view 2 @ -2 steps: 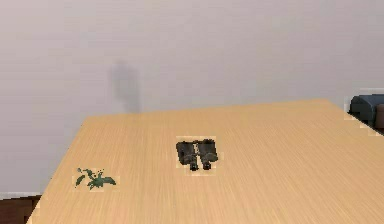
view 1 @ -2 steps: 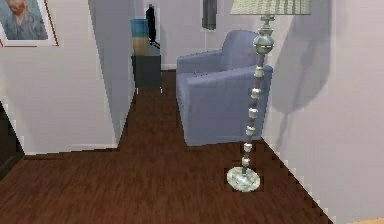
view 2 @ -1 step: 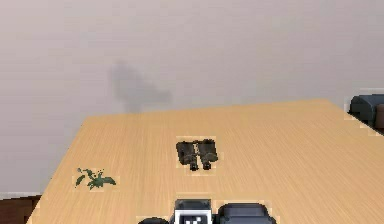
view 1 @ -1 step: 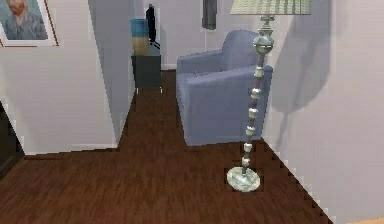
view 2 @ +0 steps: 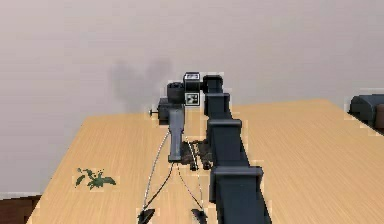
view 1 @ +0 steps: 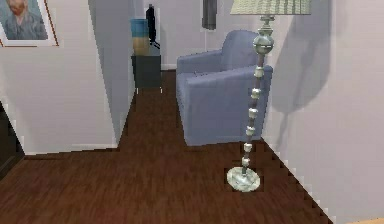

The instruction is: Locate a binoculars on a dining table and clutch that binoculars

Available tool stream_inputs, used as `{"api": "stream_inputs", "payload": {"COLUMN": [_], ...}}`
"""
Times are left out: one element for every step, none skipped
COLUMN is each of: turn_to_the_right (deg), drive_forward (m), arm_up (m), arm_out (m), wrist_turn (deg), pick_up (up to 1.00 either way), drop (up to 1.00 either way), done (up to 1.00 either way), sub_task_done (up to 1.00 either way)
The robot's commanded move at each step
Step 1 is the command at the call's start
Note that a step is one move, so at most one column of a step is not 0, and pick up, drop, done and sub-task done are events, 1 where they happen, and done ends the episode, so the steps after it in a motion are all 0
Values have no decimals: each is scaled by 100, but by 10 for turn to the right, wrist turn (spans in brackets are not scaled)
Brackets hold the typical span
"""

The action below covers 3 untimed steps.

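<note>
Firstly, table: light wooden top [view 2: 300,150] spanning the lower half of the arm side view, with a pale wall [view 2: 100,50] behind it.
Arm: dark square bar [view 2: 232,150] rising from the bottom edge just right of centre, out over the table.
Markers: two small white squares with black marks [view 2: 192,97] at the bar's far end, near frame centre.
Gripper: dark body left of the markers, and the gripper [view 2: 172,212] ends in two thin fingers [view 2: 148,213] that run down to the bottom edge.
Grip state: cannot tell how wide the fingers are set, nor whether anything is in them.
Task's thing: a small dark object [view 2: 200,153] lies on the table, just left of the bar and beside the gripper body. It is too small to confirm as binoculars.
Contact: cannot tell whether gripper and object touch.
Other on table: green leafy sprig [view 2: 95,179], lower left, well apart from the arm.
Right edge: dark bulky shape [view 2: 368,108], cut off by the frame.
Forward view, centre: blue armchair [view 1: 215,90] against the wall.
Forward view, right: floor lamp [view 1: 255,90] with a beaded pole, just beside the armchair.
Forward view, upper left: framed picture [view 1: 22,20] on a white wall.
Floor: dark wood boards [view 1: 150,170].
</note>
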Motion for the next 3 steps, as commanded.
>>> {"api": "stream_inputs", "payload": {"turn_to_the_right": [0, 0, 0], "drive_forward": [0, 0, 0], "arm_up": [0, 0, 0], "arm_out": [0, 0, 0], "wrist_turn": [450, 450, 450], "pick_up": [0, 0, 0], "drop": [0, 0, 0], "done": [0, 0, 0], "sub_task_done": [0, 0, 0]}}
